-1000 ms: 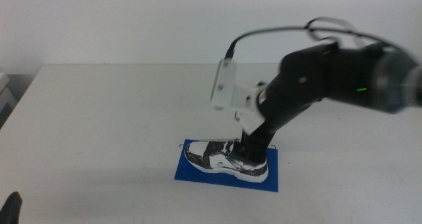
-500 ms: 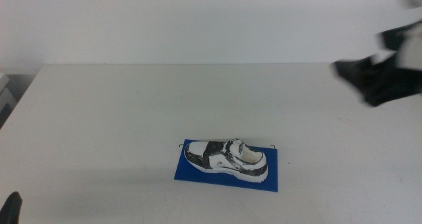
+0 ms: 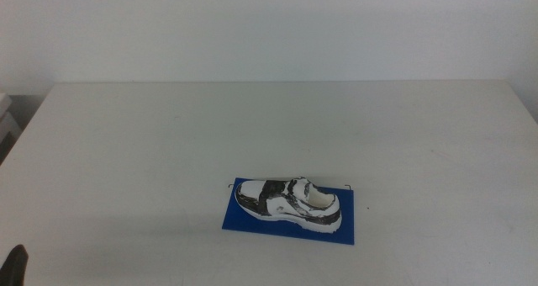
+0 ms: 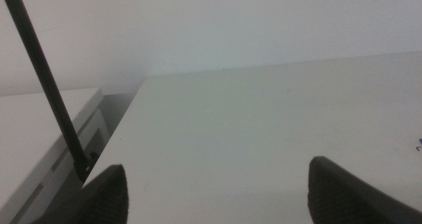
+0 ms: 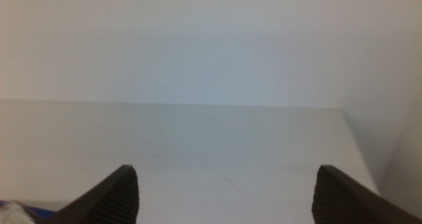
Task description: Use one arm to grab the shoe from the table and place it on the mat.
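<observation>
The shoe point(image 3: 288, 203), white with dark panels, lies on its sole on the blue mat point(image 3: 349, 229) at the front middle of the white table point(image 3: 168, 143), toe pointing left. No gripper touches it. My right gripper point(image 5: 225, 170) is open and empty; it is out of the middle view and faces bare tabletop, with a sliver of the mat point(image 5: 41, 212) at its picture's corner. My left gripper point(image 4: 217, 168) is open and empty, waiting at the table's front left corner, where only its dark tip point(image 3: 15, 263) shows.
A white cabinet point(image 3: 7, 122) stands beside the table's left edge and also shows in the left wrist view point(image 4: 39, 138). A straight black pole stands at the left of the left wrist view. A plain white wall lies behind the table.
The right arm, which was down at the shoe's heel on the mat, let go, lifted away to the right and left the middle view. The shoe stays on the mat.
</observation>
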`<state>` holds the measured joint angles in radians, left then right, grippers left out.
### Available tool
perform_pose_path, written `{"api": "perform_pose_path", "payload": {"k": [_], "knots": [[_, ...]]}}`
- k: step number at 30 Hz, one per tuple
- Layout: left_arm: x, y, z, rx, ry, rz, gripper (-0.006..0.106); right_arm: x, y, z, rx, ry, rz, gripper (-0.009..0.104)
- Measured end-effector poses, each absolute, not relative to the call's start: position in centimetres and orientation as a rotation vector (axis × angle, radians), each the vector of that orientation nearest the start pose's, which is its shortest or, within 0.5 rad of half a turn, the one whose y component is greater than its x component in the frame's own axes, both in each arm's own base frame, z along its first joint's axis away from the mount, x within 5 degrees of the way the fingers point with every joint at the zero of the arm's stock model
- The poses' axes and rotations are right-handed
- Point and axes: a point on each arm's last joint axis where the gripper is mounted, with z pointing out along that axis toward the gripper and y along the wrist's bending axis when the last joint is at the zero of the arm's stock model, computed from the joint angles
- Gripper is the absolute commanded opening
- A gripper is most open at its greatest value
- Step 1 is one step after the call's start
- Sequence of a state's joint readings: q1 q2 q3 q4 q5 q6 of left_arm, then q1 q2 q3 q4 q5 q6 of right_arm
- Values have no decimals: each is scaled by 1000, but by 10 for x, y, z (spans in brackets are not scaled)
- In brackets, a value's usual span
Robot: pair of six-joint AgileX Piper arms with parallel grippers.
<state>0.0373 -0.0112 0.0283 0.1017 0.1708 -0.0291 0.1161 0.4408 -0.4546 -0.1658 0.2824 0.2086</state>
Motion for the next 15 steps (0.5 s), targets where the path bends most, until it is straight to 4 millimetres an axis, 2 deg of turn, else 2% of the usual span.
{"api": "perform_pose_path", "payload": {"k": [6, 15], "knots": [[56, 4, 189, 15, 1671, 96, 93, 81, 3, 257, -84, 1701, -11, 67], [56, 4, 189, 15, 1671, 96, 93, 70, 4, 205, -48, 1736, 39, 67]]}}
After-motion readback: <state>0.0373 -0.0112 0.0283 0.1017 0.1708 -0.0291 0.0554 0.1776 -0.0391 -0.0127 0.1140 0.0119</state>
